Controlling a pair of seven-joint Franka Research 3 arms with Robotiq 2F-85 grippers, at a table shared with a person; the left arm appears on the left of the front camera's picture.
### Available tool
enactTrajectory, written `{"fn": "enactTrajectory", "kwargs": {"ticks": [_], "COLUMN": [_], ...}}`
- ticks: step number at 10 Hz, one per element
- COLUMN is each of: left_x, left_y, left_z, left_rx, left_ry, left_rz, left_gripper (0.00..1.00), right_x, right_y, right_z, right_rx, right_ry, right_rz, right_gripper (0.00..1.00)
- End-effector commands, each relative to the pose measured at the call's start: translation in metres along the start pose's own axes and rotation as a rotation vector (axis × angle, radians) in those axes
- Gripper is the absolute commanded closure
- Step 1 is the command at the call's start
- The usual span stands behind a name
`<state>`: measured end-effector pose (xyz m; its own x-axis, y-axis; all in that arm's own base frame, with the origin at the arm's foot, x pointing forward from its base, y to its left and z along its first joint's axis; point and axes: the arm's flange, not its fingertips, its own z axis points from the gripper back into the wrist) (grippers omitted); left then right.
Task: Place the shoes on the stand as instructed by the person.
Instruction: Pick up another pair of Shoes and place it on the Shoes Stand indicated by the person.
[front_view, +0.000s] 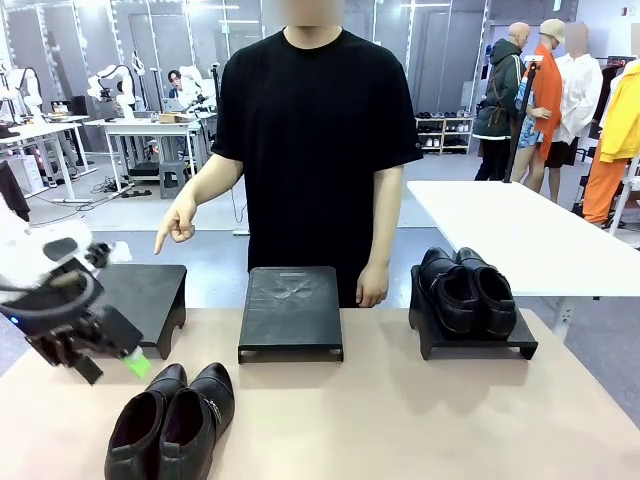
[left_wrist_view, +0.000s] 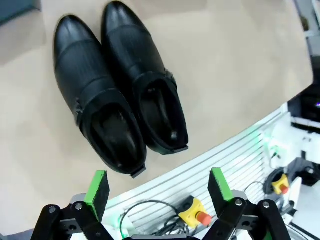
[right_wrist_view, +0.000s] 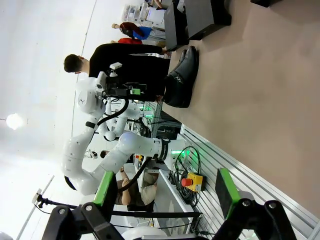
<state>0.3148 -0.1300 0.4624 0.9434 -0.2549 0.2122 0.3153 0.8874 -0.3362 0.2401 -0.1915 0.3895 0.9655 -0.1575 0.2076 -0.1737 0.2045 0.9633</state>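
Observation:
One pair of black shoes lies loose on the table at the front left, toes pointing at the person. My left gripper hovers just left of it, open and empty. In the left wrist view the same pair lies ahead of the open left gripper, near the table's edge. A second pair sits on the right stand. The person stands behind the table and points a finger down at the left stand. My right gripper is open and holds nothing; far ahead of it lie the loose shoes.
A bare middle stand sits between the other two. The person's other hand hangs by its right back corner. A white table stands at the back right. An emergency stop button sits below the table edge.

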Motion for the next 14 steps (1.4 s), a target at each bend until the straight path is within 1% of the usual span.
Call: {"fn": "enactTrajectory", "kwargs": {"ticks": [1, 2, 3, 4, 5, 6, 8, 9, 10, 11, 13, 14], "left_x": [-0.067, -0.068, -0.068, -0.066, -0.065, -0.009, -0.009, -0.008, 0.0, 0.01, 0.027, 0.033], "left_y": [0.003, 0.002, 0.0, 0.0, 0.002, -0.016, -0.016, -0.015, -0.017, -0.023, -0.024, -0.024], "left_z": [-0.046, -0.055, -0.063, -0.068, -0.06, -0.045, -0.045, -0.046, -0.053, -0.061, -0.074, -0.078], "left_rx": [0.034, 0.048, 0.062, 0.088, 0.042, 0.072, 0.072, 0.073, 0.12, 0.134, 0.168, 0.176], "left_ry": [0.081, 0.113, 0.124, 0.096, 0.076, 0.133, 0.133, 0.117, 0.111, 0.13, 0.157, 0.154], "left_rz": [0.004, 0.007, 0.006, 0.012, 0.019, -0.006, -0.006, 0.005, 0.05, 0.054, 0.111, 0.139], "left_gripper": [0.0, 0.0, 0.0, 0.0, 0.0, 0.0, 0.0, 0.0, 0.0, 0.0, 0.0, 0.0], "right_x": [-0.001, -0.001, -0.001, -0.001, -0.001, -0.001, -0.001, -0.001, -0.001, -0.001, -0.001, -0.001], "right_y": [0.003, 0.003, 0.003, 0.003, 0.003, 0.003, 0.003, 0.003, 0.003, 0.003, 0.003, 0.003], "right_z": [0.001, 0.001, 0.001, 0.001, 0.001, 0.001, 0.001, 0.001, 0.001, 0.001, 0.001, 0.001], "right_rx": [0.007, 0.007, 0.007, 0.007, 0.007, 0.007, 0.007, 0.007, 0.007, 0.007, 0.007, 0.007], "right_ry": [-0.002, -0.002, -0.002, -0.002, -0.002, -0.002, -0.002, -0.002, -0.002, -0.002, -0.002, -0.002], "right_rz": [0.003, 0.003, 0.003, 0.003, 0.003, 0.003, 0.003, 0.003, 0.003, 0.003, 0.003, 0.003], "right_gripper": [0.0, 0.0, 0.0, 0.0, 0.0, 0.0, 0.0, 0.0, 0.0, 0.0, 0.0, 0.0]}}
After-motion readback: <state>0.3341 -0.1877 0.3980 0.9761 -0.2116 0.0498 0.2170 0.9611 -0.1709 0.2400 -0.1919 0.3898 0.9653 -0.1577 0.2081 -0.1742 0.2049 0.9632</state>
